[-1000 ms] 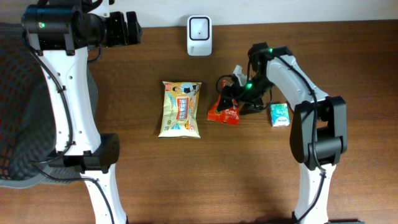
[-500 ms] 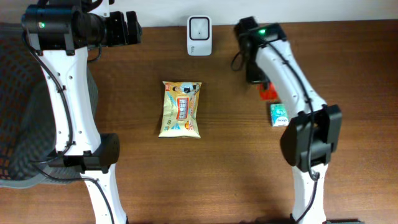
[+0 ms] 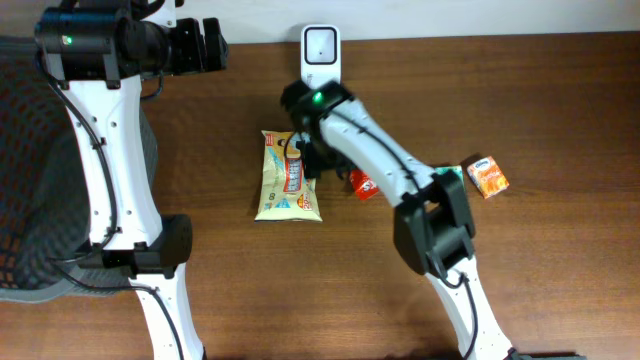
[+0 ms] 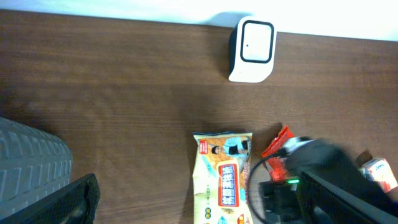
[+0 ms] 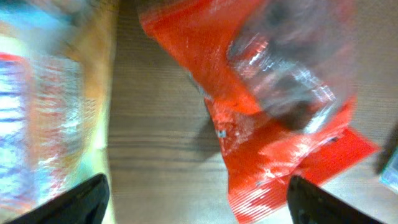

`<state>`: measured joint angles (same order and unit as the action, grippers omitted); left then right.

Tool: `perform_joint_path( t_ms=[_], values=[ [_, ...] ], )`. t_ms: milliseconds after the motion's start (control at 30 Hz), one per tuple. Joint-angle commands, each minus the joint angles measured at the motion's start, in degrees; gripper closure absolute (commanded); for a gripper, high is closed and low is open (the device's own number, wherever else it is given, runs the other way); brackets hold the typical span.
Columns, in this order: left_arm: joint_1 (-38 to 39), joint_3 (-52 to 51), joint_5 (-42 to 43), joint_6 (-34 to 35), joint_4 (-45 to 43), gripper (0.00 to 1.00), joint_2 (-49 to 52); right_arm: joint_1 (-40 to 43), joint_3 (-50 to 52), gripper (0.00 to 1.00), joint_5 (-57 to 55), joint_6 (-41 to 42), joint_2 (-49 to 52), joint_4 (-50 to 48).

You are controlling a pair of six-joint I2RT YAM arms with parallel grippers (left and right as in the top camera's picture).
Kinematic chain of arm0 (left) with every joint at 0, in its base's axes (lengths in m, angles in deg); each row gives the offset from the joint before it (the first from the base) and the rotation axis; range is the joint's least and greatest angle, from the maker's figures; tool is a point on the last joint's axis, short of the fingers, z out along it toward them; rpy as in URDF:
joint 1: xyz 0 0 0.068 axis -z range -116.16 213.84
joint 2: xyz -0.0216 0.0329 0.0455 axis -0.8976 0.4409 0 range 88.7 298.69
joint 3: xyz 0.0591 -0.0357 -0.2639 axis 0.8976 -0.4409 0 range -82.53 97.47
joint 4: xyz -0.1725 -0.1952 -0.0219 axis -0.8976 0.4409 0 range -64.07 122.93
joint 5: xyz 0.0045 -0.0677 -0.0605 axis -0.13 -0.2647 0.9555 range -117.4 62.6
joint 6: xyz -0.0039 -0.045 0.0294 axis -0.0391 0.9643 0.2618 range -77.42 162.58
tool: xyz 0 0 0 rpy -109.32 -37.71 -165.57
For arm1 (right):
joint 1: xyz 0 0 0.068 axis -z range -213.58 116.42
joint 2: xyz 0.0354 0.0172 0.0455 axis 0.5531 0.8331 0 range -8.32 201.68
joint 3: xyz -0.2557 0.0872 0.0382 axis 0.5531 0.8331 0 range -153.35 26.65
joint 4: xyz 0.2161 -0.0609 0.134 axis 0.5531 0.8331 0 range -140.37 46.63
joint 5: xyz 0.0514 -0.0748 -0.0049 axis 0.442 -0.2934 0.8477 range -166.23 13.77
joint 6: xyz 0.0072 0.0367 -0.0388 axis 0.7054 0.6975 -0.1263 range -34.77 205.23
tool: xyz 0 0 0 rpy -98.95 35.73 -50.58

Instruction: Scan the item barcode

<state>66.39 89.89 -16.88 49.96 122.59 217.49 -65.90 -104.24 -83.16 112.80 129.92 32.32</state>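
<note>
The red packet lay flat on the table, crinkled and glossy, just right of the yellow snack bag, with a strip of bare wood between them. The white scanner stood upright at the far table edge, apart from the packet.

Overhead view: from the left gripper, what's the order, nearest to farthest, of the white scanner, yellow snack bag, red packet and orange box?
From the left gripper:
1. White scanner, at the table's back edge.
2. Yellow snack bag, mid-table.
3. Red packet, just right of the bag.
4. Orange box, far right.
</note>
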Motion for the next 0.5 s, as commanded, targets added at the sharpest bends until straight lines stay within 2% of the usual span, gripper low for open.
perform_joint_path(
  t_ms=[0,67,133,167,233,267,333,400,433,467],
  values=[
    [-0.1,0.7,0.4,0.3,0.0,0.01,-0.9,6.7,-11.0,0.05,5.9,-12.9,-2.3,6.8],
    [-0.1,0.7,0.4,0.3,0.0,0.01,-0.9,12.7,-9.4,0.09,10.1,-22.6,-1.8,7.4],
    [-0.1,0.7,0.4,0.3,0.0,0.01,-0.9,21.2,-2.6,0.10,27.8,-32.6,-0.9,4.6],
    [-0.1,0.7,0.4,0.3,0.0,0.01,-0.9,23.6,1.2,0.14,35.0,-35.1,-0.9,2.1],
    [-0.1,0.7,0.4,0.3,0.0,0.01,-0.9,27.3,11.8,0.15,45.5,-38.1,-0.9,-4.7],
    [-0.1,0.7,0.4,0.3,0.0,0.01,-0.9,27.8,18.5,0.15,49.2,-38.1,-0.9,-10.0],
    [-0.1,0.7,0.4,0.3,0.0,0.01,-0.9,27.2,24.0,0.15,51.8,-38.1,-0.9,-16.1],
    [-0.1,0.7,0.4,0.3,0.0,0.01,-0.9,26.2,25.6,0.34,51.8,-38.0,-0.9,-19.1],
    [-0.1,0.7,0.4,0.3,0.0,0.01,-0.9,26.0,25.6,0.54,51.8,-38.0,-0.9,-19.5],
    [-0.1,0.7,0.4,0.3,0.0,0.01,-0.9,25.9,25.6,0.84,51.2,-36.5,-0.9,-20.0]
  ],
)
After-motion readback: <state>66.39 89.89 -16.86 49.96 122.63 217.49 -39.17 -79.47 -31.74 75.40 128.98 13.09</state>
